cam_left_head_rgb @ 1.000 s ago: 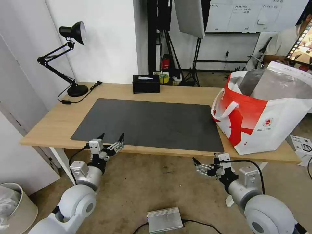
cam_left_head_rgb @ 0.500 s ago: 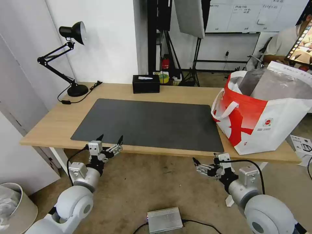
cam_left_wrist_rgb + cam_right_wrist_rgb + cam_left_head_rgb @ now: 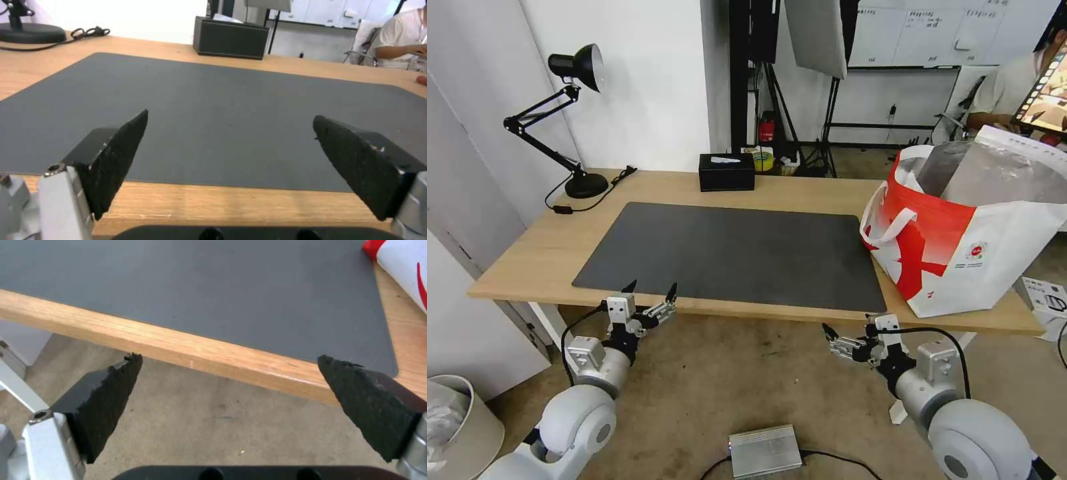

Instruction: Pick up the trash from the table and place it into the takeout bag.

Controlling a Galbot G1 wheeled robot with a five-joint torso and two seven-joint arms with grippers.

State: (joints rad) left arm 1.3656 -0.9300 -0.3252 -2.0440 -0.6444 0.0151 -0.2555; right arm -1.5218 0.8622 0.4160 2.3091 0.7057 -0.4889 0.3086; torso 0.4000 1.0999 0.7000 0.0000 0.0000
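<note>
Both the left gripper (image 3: 650, 291) and right gripper (image 3: 832, 333) hang wide, empty, at the table (image 3: 527, 260) edge, bag (image 3: 967, 260) beyond the right one; no trash visible ahead, so a reach risks grabbing nothing.

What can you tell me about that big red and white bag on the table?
The takeout bag stands upright at the right end of the table, beside the dark mat. Its sides are red above, white below, with a small round logo. A white strap handle hangs at its left side. The mouth gapes open, showing crinkled silver foil lining. Neither gripper touches it.
</note>
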